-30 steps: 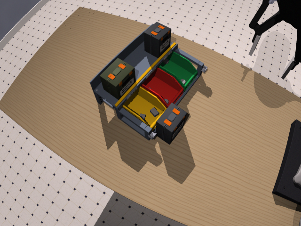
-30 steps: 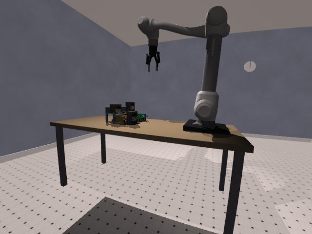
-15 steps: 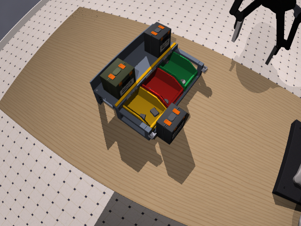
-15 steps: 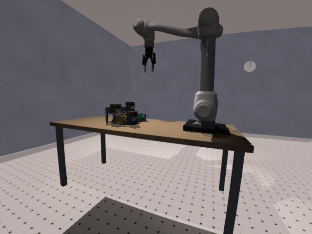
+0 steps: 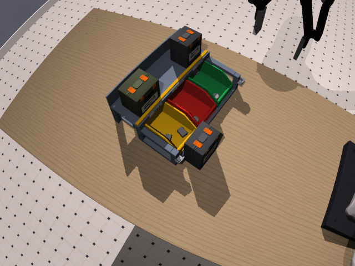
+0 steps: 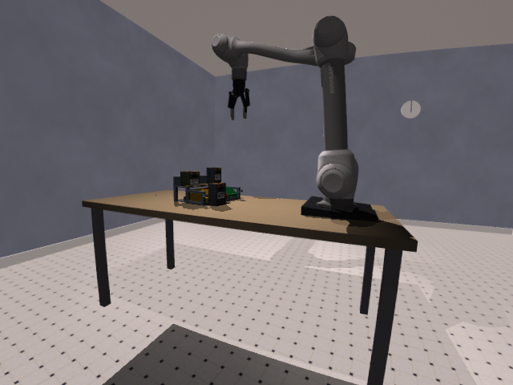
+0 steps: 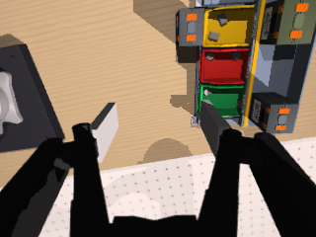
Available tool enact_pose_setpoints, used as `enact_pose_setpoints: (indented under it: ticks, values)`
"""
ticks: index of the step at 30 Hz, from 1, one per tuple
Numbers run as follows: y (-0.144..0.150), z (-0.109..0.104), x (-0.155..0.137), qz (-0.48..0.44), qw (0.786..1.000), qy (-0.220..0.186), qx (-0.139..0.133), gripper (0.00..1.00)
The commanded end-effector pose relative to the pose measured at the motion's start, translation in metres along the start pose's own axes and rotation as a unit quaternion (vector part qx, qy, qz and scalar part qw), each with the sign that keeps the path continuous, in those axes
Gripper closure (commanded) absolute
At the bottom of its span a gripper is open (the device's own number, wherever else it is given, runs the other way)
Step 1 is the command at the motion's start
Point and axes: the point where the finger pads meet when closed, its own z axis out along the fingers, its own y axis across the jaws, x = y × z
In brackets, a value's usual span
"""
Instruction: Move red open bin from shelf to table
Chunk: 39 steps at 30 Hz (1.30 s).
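The arm [image 6: 333, 103] bears the word DOOSAN on its upright link; the white labels on the cases are too small to read. Three bins stand side by side in the shelf [image 5: 113, 100], open fronts out: yellow [image 5: 166, 120], red bin [image 5: 191, 100] in the middle, green [image 5: 210, 78]. Three cases with orange latches are here: an olive one [image 5: 138, 92] and a black one [image 5: 184, 45] on the shelf top, another black one [image 5: 203, 144] on the table [image 5: 86, 57] beside the yellow bin. The gripper [image 6: 238, 111] hangs high above the table, partly open, holding nothing.
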Motion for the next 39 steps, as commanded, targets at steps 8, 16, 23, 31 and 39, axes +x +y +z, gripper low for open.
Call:
enact_pose_setpoints:
  ticks: [8,16,23,31,39]
  values:
    - [0.03,0.001,-0.004,0.0,1.0,0.0,0.0,0.43]
    - [0.05,0.001,-0.007,0.0,1.0,0.0,0.0,0.43]
    - [0.061,0.0,-0.008,0.0,1.0,0.0,0.0,0.43]
    - [0.105,0.001,-0.014,0.0,1.0,0.0,0.0,0.43]
    - [0.105,0.001,-0.014,0.0,1.0,0.0,0.0,0.43]
